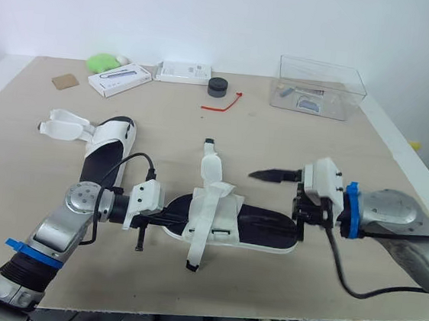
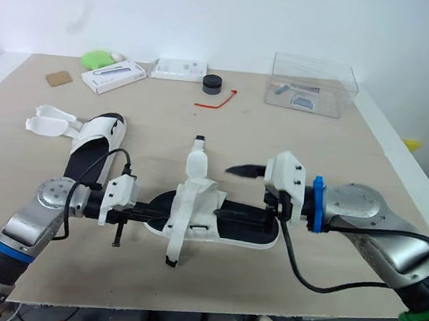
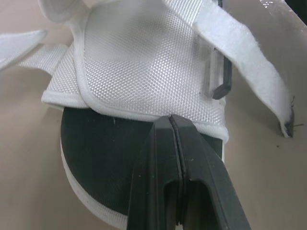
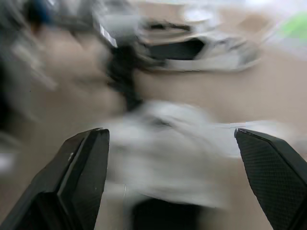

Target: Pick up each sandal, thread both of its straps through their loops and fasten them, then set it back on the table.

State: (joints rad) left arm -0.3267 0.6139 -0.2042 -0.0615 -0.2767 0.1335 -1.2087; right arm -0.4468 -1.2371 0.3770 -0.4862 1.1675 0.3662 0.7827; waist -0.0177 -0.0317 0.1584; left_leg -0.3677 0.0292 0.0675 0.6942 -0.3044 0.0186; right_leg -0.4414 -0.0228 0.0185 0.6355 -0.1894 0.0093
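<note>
- Near sandal [image 1: 257, 228] lies flat on the table [image 1: 293, 138], centre front, lengthwise between the two grippers.
- Its white upper sits mid-sole. The far strap [image 1: 214, 168] is loose and points toward the back of the table, and the near strap [image 1: 196, 250] trails loose toward the front edge. Neither is fastened.
- Left gripper [image 1: 172, 217] is at the sandal's left end, low over the black footbed.
- In the left wrist view its fingers [image 3: 189, 158] are pressed together with no gap, and the tips meet right at the hem of the white mesh upper. Cannot tell if any cloth is pinched between them.
- A grey loop [image 3: 219, 76] sits on the upper beyond the tips. It is not touched.
- Right gripper [image 1: 280, 194] is at the sandal's right end, spread wide and holding nothing.
- Its upper finger points left, above the footbed and toward the upper. Its lower finger points left over the black footbed, contact unclear.
- Second sandal [image 1: 108, 153] lies on the table back-left, well apart from both grippers, with its straps open.
</note>
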